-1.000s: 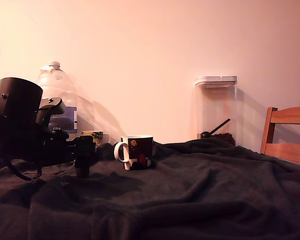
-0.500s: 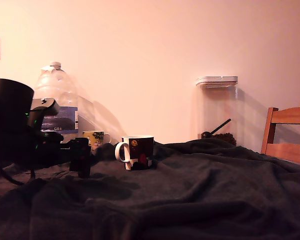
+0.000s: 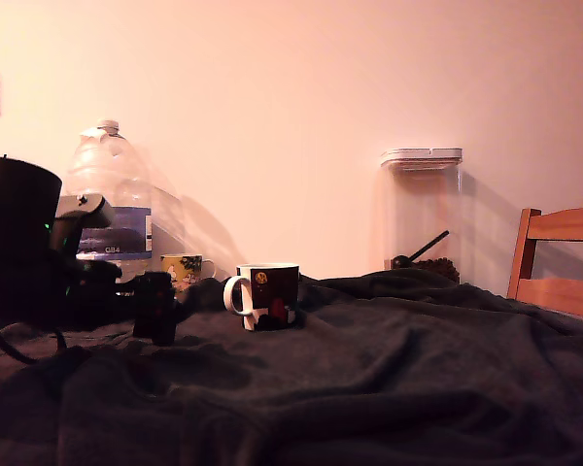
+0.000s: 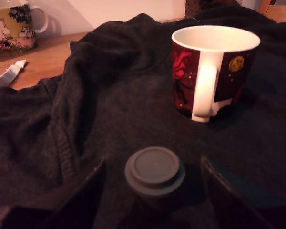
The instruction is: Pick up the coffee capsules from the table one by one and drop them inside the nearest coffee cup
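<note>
A small round grey coffee capsule (image 4: 155, 171), flat foil top facing up, sits on the wrinkled dark charcoal cloth of the table (image 4: 109, 95). The robot's dark gripper (image 4: 152, 195) hangs low over it, wide open, one finger on each side of the capsule with clear gaps, holding nothing. In the exterior view the gripper (image 3: 156, 309) is down at the cloth.

Just beyond the capsule stands the dark brown-black coffee cup (image 4: 213, 71), upright, its white handle turned toward the capsule, a small gold emblem on its side and its white inside showing at the rim.

The step in hand looks like the first pickup: the fingers straddle the capsule but have not closed. The next move likely calls for closing gently on the capsule, lifting above the cup's rim and releasing over the opening.

Farther from the capsule, on bare orange-brown wood past the cloth's edge, stands a smaller yellow-green pictured mug (image 4: 14, 24). Nothing lies between capsule and cup; only a raised cloth fold runs beside the capsule.
</note>
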Available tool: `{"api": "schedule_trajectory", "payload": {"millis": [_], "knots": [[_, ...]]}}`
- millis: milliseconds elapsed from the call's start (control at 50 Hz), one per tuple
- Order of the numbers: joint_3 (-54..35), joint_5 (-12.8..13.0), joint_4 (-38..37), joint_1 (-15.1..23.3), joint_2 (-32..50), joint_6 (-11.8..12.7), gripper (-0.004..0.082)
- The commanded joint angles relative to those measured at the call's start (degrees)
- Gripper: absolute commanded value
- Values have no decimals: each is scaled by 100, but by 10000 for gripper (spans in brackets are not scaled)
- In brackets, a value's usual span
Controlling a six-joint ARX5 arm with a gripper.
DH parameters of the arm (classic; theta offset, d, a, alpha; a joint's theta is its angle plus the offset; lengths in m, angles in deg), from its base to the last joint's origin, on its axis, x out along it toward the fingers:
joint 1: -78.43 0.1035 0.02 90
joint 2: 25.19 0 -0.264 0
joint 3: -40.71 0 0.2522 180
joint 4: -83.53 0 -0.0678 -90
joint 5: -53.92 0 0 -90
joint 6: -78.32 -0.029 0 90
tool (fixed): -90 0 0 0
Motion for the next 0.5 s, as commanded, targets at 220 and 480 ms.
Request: {"api": "schedule_trajectory", "payload": {"millis": [220,480], "knots": [[4,-72,-70,-7,-278,-55,571],[225,-168,367,-7,-286,-103,571]]}}
